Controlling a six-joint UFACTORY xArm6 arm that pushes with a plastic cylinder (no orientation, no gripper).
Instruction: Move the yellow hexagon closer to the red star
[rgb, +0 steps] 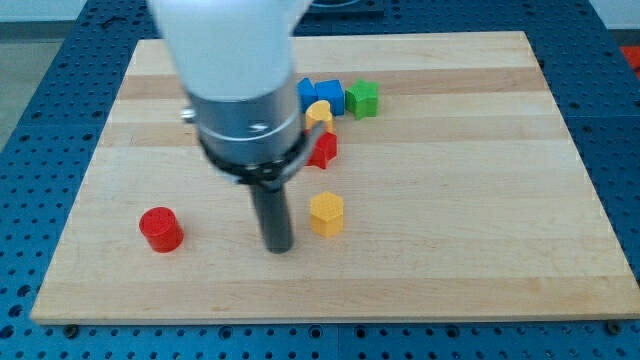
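Note:
The yellow hexagon (326, 214) lies near the board's middle, toward the view's bottom. The red star (323, 150) sits above it, partly hidden by my arm's body. My tip (278, 248) rests on the board just left of the yellow hexagon and slightly below it, with a small gap between them. The rod rises from there into the big white and dark arm body that covers the board's upper left middle.
A red cylinder (160, 229) stands at the view's lower left. Above the red star lie a second yellow block (320, 113), a blue block (321, 95) and a green star (363, 99). The wooden board (480, 200) ends at a blue perforated table.

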